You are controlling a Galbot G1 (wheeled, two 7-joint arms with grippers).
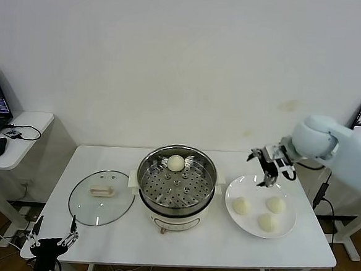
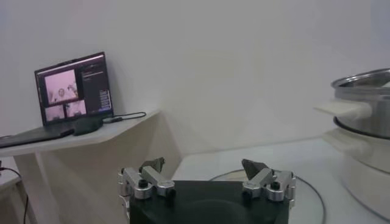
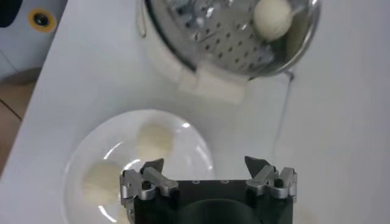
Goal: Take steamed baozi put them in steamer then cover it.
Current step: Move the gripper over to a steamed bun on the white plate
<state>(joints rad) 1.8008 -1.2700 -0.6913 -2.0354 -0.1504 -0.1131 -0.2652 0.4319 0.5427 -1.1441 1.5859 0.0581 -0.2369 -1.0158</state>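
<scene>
Hovering right gripper (image 1: 268, 177) — fingers spread, empty — above plated steamed baozi (image 1: 275, 205)

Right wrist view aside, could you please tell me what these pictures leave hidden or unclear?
- Third baozi on the plate: hidden in the right wrist view by the right gripper.
- Cover: left wrist view shows only a rim arc behind the left gripper.
- Steamer: cut off by that view's edge.
- Laptop screen: too small to read.

Uncovered steamer (image 1: 176, 183), open from above
</scene>
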